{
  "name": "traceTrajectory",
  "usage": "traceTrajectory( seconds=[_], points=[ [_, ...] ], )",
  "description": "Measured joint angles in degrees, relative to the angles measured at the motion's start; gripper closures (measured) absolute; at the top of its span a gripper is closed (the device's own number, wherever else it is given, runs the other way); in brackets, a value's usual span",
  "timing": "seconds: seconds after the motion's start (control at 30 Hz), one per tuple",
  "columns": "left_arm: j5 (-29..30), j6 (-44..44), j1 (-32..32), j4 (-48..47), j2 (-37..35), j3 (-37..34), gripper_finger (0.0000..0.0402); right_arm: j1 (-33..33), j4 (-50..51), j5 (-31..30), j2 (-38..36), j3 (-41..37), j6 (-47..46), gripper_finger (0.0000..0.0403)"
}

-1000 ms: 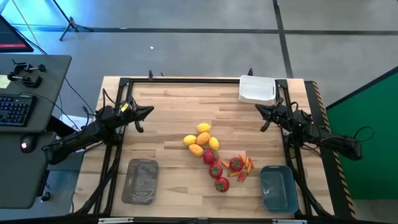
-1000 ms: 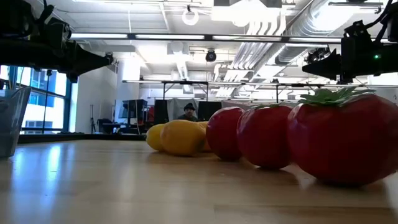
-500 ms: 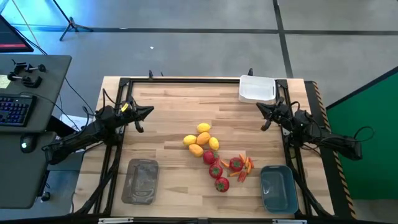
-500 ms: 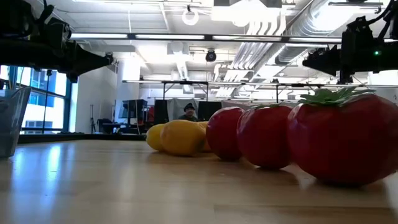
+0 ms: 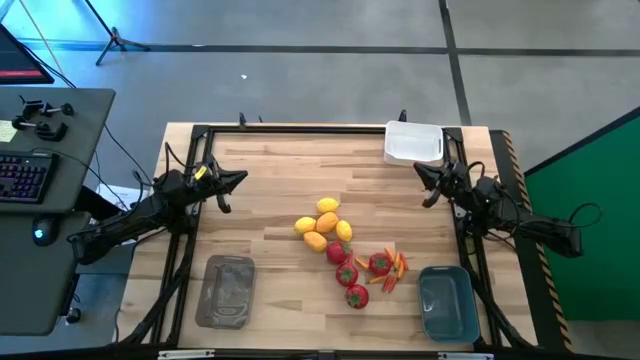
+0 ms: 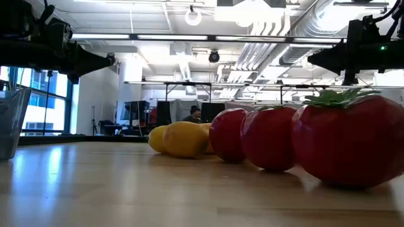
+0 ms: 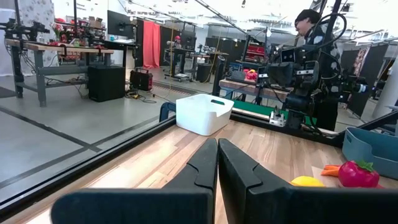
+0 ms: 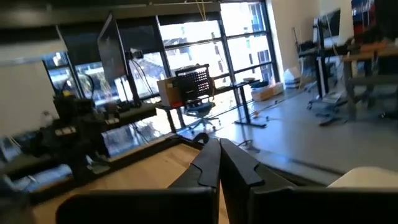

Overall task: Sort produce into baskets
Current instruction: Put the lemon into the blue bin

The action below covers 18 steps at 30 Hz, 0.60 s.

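The produce lies loose in the middle of the table: yellow lemons, red fruits with green tops and orange-red peppers. The white basket stands at the far right, the blue basket at the near right and the flat grey basket at the near left. My left gripper hovers shut over the table's left side, pointing toward the middle. My right gripper hovers shut over the right side, just in front of the white basket. Neither holds anything.
A black frame runs around the wooden table top. A desk with a keyboard stands off the table's left. In the low view a person sits far off in the room behind the table.
My right gripper has rolled about its own long axis and its tip has tipped up a little, staying shut and in place. My left gripper and the produce have kept still.
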<state>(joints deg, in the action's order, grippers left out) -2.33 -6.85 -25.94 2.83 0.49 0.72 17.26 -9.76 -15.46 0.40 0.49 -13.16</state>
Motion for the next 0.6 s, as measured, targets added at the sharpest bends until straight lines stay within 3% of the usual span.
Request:
traceTrajectory(
  seconds=[0.27,0.47,0.6],
  points=[
    [0.49,2.37,-0.01,0.0,0.0,-0.01,0.0401,0.02,-1.1,-0.71,0.0,0.01,-12.18,0.0402],
    [0.5,2.16,0.01,0.01,0.0,0.0,0.0401,-0.05,-2.01,6.1,0.55,1.24,-19.63,0.04],
    [0.5,1.0,0.01,0.43,-0.02,0.01,0.0401,-0.04,-2.23,10.98,4.06,4.69,-20.5,0.0368]
  ],
)
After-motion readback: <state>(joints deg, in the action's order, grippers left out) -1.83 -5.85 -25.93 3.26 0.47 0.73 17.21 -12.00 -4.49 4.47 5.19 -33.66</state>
